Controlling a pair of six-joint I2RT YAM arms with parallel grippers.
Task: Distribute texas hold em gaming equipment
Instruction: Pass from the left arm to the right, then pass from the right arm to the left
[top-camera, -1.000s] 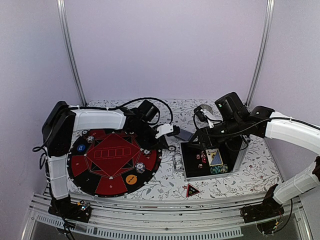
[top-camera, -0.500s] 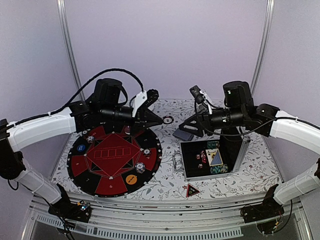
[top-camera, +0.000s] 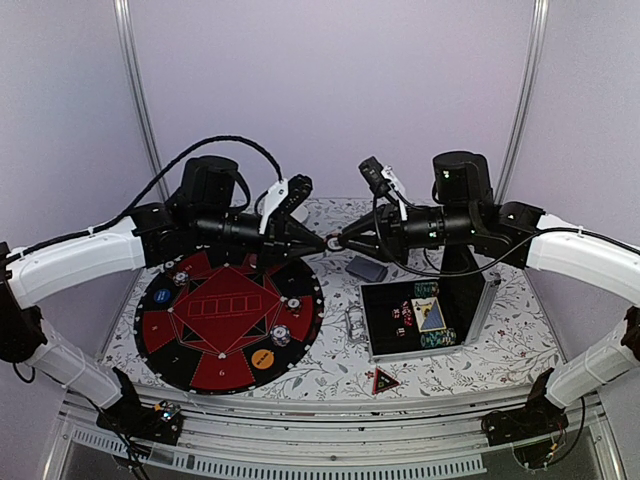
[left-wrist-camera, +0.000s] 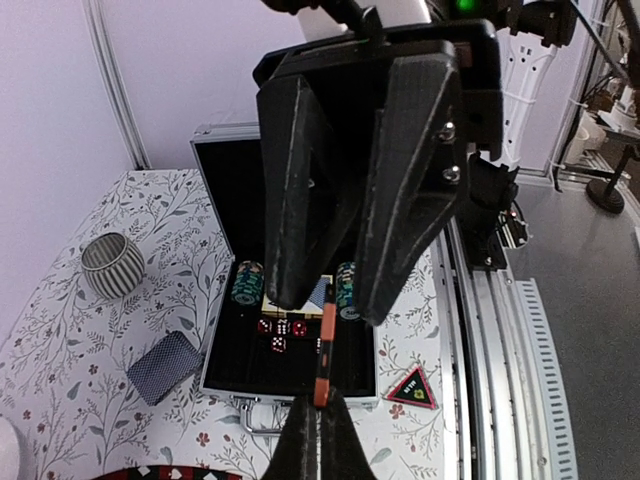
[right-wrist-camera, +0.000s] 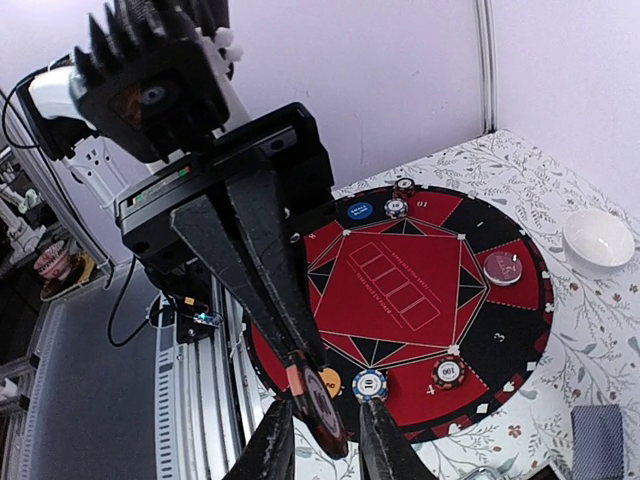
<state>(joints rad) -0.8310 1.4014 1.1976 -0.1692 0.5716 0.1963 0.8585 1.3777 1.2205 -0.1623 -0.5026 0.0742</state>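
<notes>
From above: distribution partly done. Several chips (top-camera: 281, 336) and button discs (top-camera: 262, 358) already on the round mat (top-camera: 225, 300) beneath the left hand (top-camera: 323, 241). Card deck (top-camera: 368, 269) lying on the bench (top-camera: 330, 372) just below the right hand (top-camera: 340, 242). Chip stacks (top-camera: 437, 339) left in the case (top-camera: 366, 320) under its wrist. Red triangular marker (top-camera: 385, 380) well off towards the bases. Half a second earlier, hands apart; now tip to tip in mid-air.

Left wrist: clamped tight on a poker chip (left-wrist-camera: 322, 365) held edge-on, right fingers (left-wrist-camera: 405, 200) straddling it.

Right wrist: partly open and narrowing on either side of that chip. Contact not clear.

left arm (top-camera: 90, 255), right arm (top-camera: 580, 255) meet mid-air between mat (top-camera: 230, 310), open case (top-camera: 385, 340); card deck (top-camera: 368, 269) beneath.
</notes>
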